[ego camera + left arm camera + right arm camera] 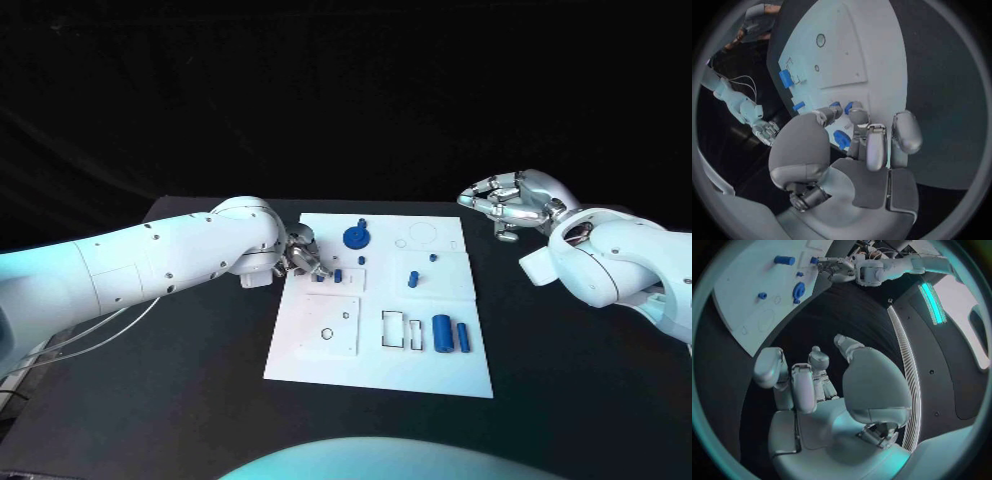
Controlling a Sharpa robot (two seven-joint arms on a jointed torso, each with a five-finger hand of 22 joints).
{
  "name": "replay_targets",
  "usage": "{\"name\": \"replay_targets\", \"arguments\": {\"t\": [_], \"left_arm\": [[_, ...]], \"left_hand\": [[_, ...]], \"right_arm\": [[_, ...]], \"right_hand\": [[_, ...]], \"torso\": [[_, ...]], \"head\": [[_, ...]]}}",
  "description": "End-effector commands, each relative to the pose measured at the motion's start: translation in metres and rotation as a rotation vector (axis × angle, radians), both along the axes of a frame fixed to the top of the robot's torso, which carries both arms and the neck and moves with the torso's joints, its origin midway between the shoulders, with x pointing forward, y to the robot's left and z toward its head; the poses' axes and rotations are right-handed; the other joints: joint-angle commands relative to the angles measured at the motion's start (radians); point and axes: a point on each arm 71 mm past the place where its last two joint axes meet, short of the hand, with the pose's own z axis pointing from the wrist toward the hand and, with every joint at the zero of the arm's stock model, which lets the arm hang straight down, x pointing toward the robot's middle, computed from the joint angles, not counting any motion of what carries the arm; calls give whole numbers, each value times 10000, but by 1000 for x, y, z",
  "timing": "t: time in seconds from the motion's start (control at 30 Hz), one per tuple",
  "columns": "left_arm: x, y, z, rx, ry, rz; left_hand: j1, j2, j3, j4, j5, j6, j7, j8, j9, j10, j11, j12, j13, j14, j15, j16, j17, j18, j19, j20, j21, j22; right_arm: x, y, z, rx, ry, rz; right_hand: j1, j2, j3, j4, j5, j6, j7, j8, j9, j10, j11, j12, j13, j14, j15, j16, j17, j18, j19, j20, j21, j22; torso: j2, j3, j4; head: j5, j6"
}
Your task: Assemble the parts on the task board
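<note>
Task board (433, 370) mid-table (173, 400); two cylinders (443, 334) side by side on it

The left hand (299, 252) covers the task board's (378, 372) left edge; its fingertip contact is indistinct. Small blue parts (338, 274) beside it are too small to identify.

Blue parts (443, 334) on a white task board (433, 375), black table (173, 400), silver hands.

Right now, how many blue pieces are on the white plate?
9 showing: one big round and a small one beside it, far end; two mid-right; two tubes near-right; three by the left hand, which may hide more.
</note>
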Motion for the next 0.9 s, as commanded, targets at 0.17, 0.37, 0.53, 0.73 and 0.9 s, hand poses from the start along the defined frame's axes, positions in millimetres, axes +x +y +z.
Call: {"name": "replay_targets", "arguments": {"t": [0.17, 0.37, 0.53, 0.73, 0.9], "left_arm": [[0, 0, 0, -127, -8, 158], [0, 0, 2, -243, -192, 238], [0, 2, 3, -356, -360, 315], [0, 7, 11, -659, -617, 511], [3, 9, 22, -1095, -989, 690]], "left_hand": [[120, -54, -425, 184, -7, 14, 53, -104, -36, -60, 25, -101, -56, 653, -45, -45, 983, -63, 20, -36, -42, -22], [114, -48, -483, 201, -2, 20, 55, -109, -40, -63, 27, -108, -63, 652, -43, -47, 977, -64, 23, -35, -41, -17], [115, -9, -528, 212, 17, 40, 50, -106, -41, -66, 25, -118, -75, 651, -42, -49, 972, -59, 13, -35, -52, -38], [226, 190, -577, 204, 84, 36, 38, -130, -56, -114, 14, -207, -198, 628, -52, -83, 875, -32, -50, -39, -116, -165], [284, 203, -844, 218, 82, -350, 203, -310, -121, -706, 151, -946, -1245, 473, 47, -331, 269, 79, -393, 28, -458, -783]], "right_arm": [[0, 0, 0, 9, 21, 148], [0, 0, -1, 16, 26, 152], [-1, 0, -1, 18, 32, 144], [-1, 0, -1, 13, 46, 127], [0, -1, -2, -15, 58, 93]], "right_hand": [[1, 16, -48, 28, 38, -51, 4, 16, 11, 9, -32, 33, -3, 315, -72, -20, 10, 190, -55, -1, -47, -12], [-17, 21, -63, 51, 40, -53, 4, 20, 12, 21, -31, 47, 9, 315, -72, -21, 11, 188, -50, -1, -42, -6], [-17, 21, -63, 51, 40, -53, 4, 20, 12, 21, -31, 47, 9, 315, -72, -21, 11, 188, -50, -1, -42, -6], [-17, 21, -63, 51, 40, -53, 4, 20, 12, 21, -31, 47, 9, 315, -72, -21, 11, 188, -50, -1, -42, -6], [-31, 28, -77, 74, 42, -54, 3, 26, 13, 22, -31, 49, 8, 314, -71, -25, 4, 188, -49, -1, -47, -7]], "torso": [[-1, 0, 0], [12, -8, 1], [18, -13, -9], [9, -4, 5], [8, -4, 8]], "head": [[-21, 2], [-34, 50], [-72, 68], [-92, 69], [-103, 70]]}}
